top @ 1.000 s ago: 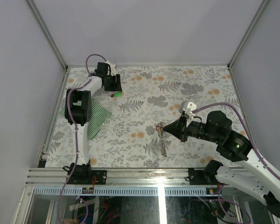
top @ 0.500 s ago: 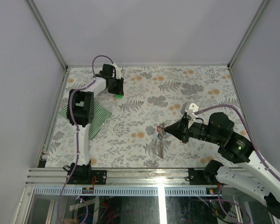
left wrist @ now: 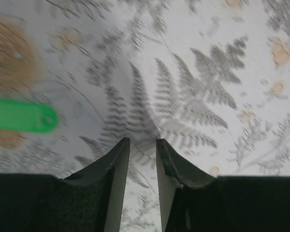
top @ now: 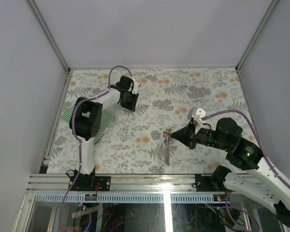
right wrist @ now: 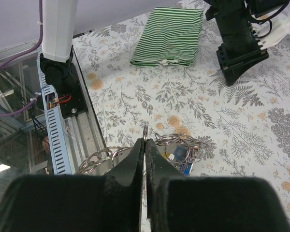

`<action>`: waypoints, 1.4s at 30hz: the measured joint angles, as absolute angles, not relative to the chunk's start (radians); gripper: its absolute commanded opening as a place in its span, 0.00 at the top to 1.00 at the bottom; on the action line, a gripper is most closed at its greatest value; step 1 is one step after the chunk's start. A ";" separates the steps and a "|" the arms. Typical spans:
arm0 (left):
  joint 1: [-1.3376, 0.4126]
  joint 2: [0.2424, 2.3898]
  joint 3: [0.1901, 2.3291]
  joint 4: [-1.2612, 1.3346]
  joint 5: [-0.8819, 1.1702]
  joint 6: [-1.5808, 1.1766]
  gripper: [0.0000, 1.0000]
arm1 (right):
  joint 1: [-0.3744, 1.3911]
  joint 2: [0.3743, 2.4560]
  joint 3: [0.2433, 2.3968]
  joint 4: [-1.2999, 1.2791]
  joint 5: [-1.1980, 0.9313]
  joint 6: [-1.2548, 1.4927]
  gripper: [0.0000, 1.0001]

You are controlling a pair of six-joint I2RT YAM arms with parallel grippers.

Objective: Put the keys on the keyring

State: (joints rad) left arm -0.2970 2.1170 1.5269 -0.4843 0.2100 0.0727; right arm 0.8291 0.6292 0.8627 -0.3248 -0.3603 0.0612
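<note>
My right gripper (top: 173, 137) (right wrist: 145, 143) is shut on one small ring (right wrist: 145, 131) of the keyring (top: 168, 148), a chain of grey metal rings (right wrist: 180, 141) hanging in loops on both sides of the jaws. A blue key (right wrist: 177, 162) hangs among the loops, and small coloured keys (top: 166, 136) show at the chain's top. My left gripper (top: 131, 105) (left wrist: 142, 141) hovers over the floral table at the back left, its jaws a narrow gap apart with nothing between them. A green key head (left wrist: 21, 115) lies blurred on the table to the left of its fingers.
A green-and-white striped cloth (top: 100, 123) (right wrist: 169, 36) lies folded at the table's left side beside the left arm. The left arm's black wrist (right wrist: 237, 43) stands at the far side of the right wrist view. A metal rail (top: 135, 181) runs along the near edge.
The left gripper has swung right and nearer, away from the back-left corner, with its jaws narrowing; the green key no longer shows in the top view. The right gripper has shifted slightly, still gripping the ring.
</note>
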 measured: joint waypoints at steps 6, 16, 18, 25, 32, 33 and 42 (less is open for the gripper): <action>-0.311 2.004 1.426 -0.450 0.179 0.026 0.57 | 0.829 0.640 0.862 -0.325 -0.360 0.061 1.00; -0.133 1.993 1.482 -0.316 0.037 -0.191 0.45 | 0.829 0.640 0.862 -0.331 -0.356 0.061 1.00; -0.118 2.030 1.488 -0.316 0.017 -0.220 0.45 | 0.829 0.637 0.862 -0.334 -0.356 0.061 1.00; -0.127 2.143 1.532 -0.324 0.007 -0.250 0.45 | 0.829 0.630 0.862 -0.345 -0.355 0.061 1.00; -0.136 2.163 1.569 -0.326 0.008 -0.249 0.45 | 0.829 0.624 0.862 -0.362 -0.348 0.061 1.00; -0.137 2.167 1.572 -0.326 0.006 -0.249 0.45 | 0.829 0.624 0.862 -0.363 -0.348 0.061 1.00; -0.162 2.175 1.579 -0.326 -0.011 -0.229 0.48 | 0.829 0.624 0.862 -0.363 -0.348 0.061 1.00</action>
State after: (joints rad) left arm -0.1623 2.1746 1.5787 -0.3260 -0.0113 -0.2287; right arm 0.8291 0.6235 0.8623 -0.3634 -0.3485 0.0612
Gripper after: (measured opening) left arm 0.537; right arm 0.011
